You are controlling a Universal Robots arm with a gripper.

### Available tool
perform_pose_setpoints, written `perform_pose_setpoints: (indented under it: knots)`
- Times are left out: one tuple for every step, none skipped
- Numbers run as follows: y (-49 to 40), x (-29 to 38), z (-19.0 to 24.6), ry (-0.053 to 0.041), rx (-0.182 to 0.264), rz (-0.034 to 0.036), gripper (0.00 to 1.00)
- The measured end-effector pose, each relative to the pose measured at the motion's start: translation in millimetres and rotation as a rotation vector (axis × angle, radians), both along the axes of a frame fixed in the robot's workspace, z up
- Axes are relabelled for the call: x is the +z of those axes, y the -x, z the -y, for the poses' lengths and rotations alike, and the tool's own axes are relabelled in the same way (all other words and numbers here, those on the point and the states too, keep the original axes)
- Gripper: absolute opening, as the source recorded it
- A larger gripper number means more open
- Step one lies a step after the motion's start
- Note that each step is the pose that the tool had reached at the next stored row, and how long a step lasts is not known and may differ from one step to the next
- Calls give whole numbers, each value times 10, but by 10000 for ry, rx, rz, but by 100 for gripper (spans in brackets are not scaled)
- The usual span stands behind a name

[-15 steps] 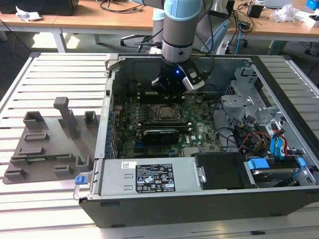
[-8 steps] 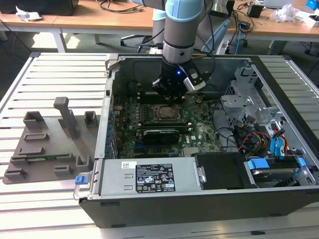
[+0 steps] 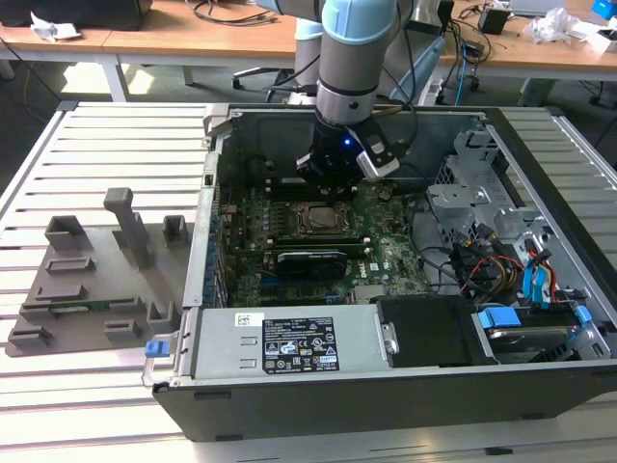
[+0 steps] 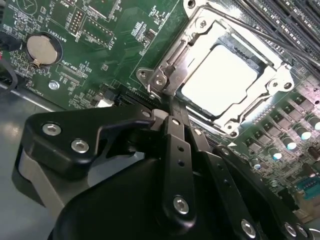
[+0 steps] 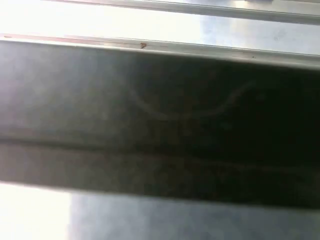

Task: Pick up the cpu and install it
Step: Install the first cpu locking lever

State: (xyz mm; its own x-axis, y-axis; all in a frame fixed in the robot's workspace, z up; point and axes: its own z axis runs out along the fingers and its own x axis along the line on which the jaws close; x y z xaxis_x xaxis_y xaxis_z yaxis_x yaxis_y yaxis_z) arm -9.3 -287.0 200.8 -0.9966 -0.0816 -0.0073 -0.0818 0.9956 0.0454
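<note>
A pale slatted metal table point(image 3: 87, 145) carries a grey fixture tray point(image 3: 92, 280), well off toward the exterior view's left of the claw point(image 3: 333, 178). Wooden desks point(image 3: 193, 39) stand behind. The open computer case point(image 3: 405, 386) surrounds the claw, which hangs above the motherboard point(image 3: 386, 256). The cpu point(image 4: 222, 80) lies flat in its socket frame point(image 4: 165, 75) just beyond the claw, square, with no long axis. The claw is closed on nothing.
</note>
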Motion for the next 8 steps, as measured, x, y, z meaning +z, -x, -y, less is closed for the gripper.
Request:
perform_pose_setpoints:
  knots:
    - [-6,-3,-3,-31,1,5,11]
    - [-10,-5,-4,-90,1,5,11]
    - [-10,-5,-3,-159,0,2,11]
    - [-10,-5,-4,-190,0,1,11]
    - [-10,-5,-4,-208,-2,1,11]
    - [-10,-4,-4,-210,-1,3,11]
    - [-11,-1,-4,-201,6,4,11]
    - [-12,14,-4,-168,13,7,11]
